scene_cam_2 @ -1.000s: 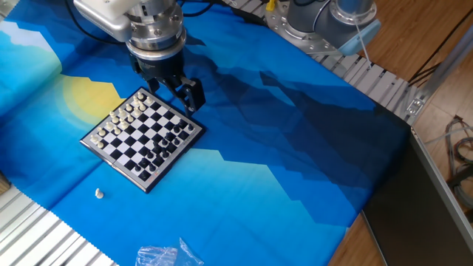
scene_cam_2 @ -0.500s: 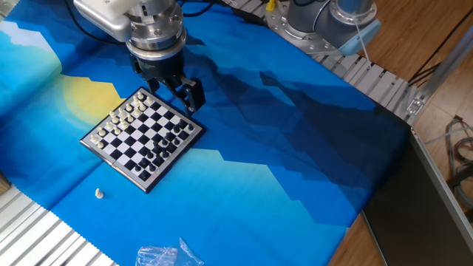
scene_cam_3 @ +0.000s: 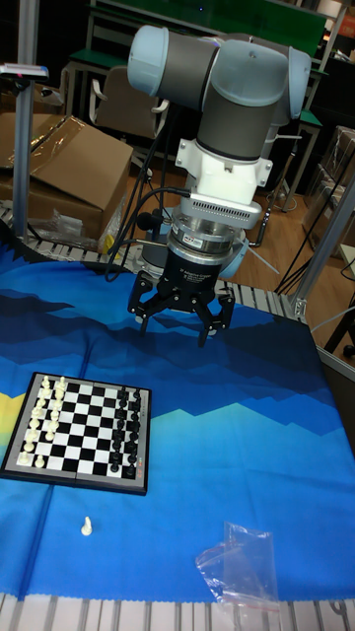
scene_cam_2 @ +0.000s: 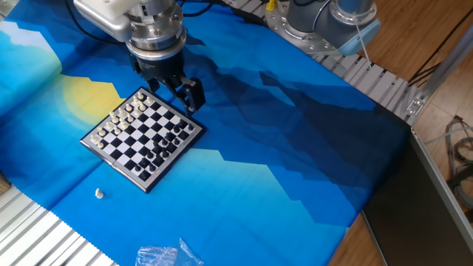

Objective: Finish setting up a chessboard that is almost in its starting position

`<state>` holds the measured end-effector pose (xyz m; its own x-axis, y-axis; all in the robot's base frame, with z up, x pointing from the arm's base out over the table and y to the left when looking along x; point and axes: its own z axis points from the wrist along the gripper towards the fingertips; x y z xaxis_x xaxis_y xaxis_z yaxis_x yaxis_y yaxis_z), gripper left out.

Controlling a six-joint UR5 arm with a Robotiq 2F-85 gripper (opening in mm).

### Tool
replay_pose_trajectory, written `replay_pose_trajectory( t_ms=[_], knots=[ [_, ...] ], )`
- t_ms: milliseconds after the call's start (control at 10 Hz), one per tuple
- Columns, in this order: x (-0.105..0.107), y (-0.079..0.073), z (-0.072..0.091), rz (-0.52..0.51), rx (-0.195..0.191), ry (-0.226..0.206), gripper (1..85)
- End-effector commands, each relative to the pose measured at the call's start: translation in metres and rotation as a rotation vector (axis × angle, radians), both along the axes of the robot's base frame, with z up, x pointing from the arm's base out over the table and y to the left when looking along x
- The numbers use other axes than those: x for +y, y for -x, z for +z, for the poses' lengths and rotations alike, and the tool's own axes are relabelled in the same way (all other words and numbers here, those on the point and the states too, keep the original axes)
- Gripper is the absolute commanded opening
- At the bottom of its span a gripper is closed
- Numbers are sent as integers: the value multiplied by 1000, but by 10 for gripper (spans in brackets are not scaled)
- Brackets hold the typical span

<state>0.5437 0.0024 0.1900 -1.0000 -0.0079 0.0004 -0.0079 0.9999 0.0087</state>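
Blue cloth [scene_cam_3: 237, 444] across the table [scene_cam_2: 37, 233], chessboard [scene_cam_3: 69, 477] at left, loose cream piece [scene_cam_3: 87, 525] nearer. Gripper [scene_cam_3: 173, 325] spread open above the cloth. Cardboard box [scene_cam_3: 74, 173] far left.

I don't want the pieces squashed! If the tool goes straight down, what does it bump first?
The tool would probably touch the black pieces at the chessboard's edge, though depth is unclear.

Blue mountain-print cloth [scene_cam_2: 295, 148] over slatted metal table [scene_cam_2: 37, 229]; cardboard box [scene_cam_3: 69, 168] behind; wooden floor [scene_cam_2: 406, 33] alongside
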Motion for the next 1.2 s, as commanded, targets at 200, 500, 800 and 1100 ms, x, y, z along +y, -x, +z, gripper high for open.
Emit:
replay_pose_trajectory(
  t_ms=[200,500,800,1100],
  knots=[
    [15,-56,6,23,-218,-46,10],
    [15,-56,6,23,-218,-44,10],
    [10,-48,5,28,-192,-29,10],
    [7,-33,0,17,-151,-28,10]
  ],
)
